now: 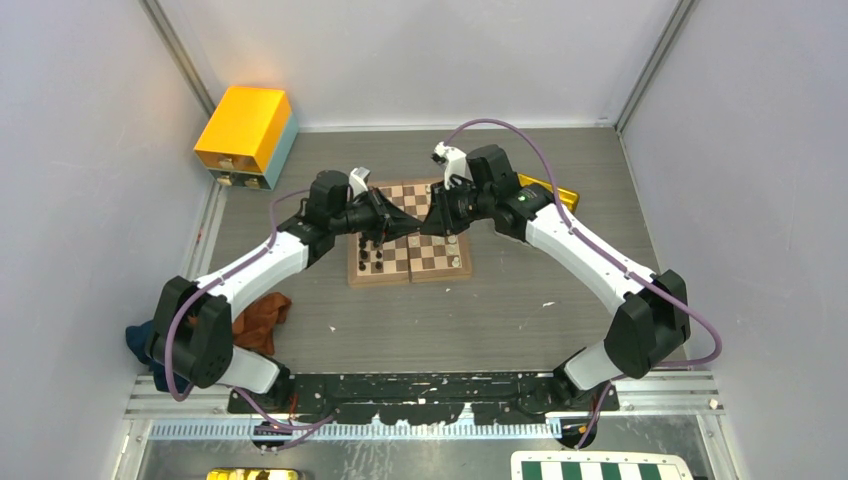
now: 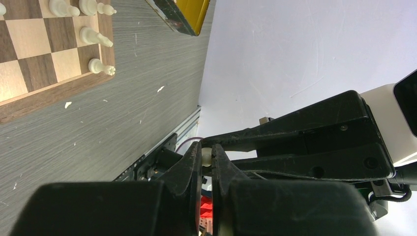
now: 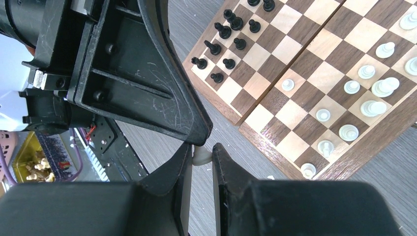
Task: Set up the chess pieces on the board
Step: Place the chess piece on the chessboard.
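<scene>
Above the wooden board (image 1: 441,257) my two grippers meet tip to tip. The left gripper (image 1: 404,222) (image 2: 207,152) is shut on a small cream-white chess piece (image 2: 206,156). In the right wrist view the right gripper (image 3: 201,150) (image 1: 427,221) pinches a white piece (image 3: 201,156) too, and the left gripper's fingertips press against it from above. It looks like the same piece. Black pieces (image 3: 231,29) (image 1: 372,252) stand on one end of the board (image 3: 295,64), white pieces (image 3: 366,83) (image 2: 93,37) on the other end.
A yellow box (image 1: 245,130) sits at the back left, a gold tray (image 1: 555,190) behind the right arm. A brown cloth (image 1: 262,318) lies by the left arm. A green-and-white board (image 1: 600,468) and a gold tin (image 3: 34,164) are near the bases.
</scene>
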You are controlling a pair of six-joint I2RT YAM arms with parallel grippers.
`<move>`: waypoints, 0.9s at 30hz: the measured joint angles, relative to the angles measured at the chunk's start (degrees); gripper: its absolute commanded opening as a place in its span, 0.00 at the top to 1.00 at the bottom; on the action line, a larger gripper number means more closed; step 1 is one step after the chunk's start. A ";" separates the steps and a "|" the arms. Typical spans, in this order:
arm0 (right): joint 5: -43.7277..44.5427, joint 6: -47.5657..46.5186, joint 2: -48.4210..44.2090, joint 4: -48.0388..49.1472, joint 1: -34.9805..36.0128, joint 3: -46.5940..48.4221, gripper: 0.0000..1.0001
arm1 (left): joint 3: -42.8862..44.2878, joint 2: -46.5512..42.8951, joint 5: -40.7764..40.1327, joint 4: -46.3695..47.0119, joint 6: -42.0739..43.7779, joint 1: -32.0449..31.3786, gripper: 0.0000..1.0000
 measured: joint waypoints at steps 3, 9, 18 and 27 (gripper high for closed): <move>-0.02 0.02 0.00 0.11 0.00 0.00 0.99 | -0.02 0.00 0.00 0.17 0.02 0.02 1.00; 0.00 0.04 0.24 0.17 0.00 0.00 0.99 | -0.22 0.00 -0.07 0.20 0.07 0.07 1.00; 0.07 0.02 0.50 0.20 0.00 0.00 0.81 | -0.20 0.00 -0.52 -0.28 1.73 0.07 1.00; 0.57 0.22 0.50 0.39 0.00 0.00 0.59 | 0.48 -0.44 -1.03 -1.42 4.70 -0.02 1.00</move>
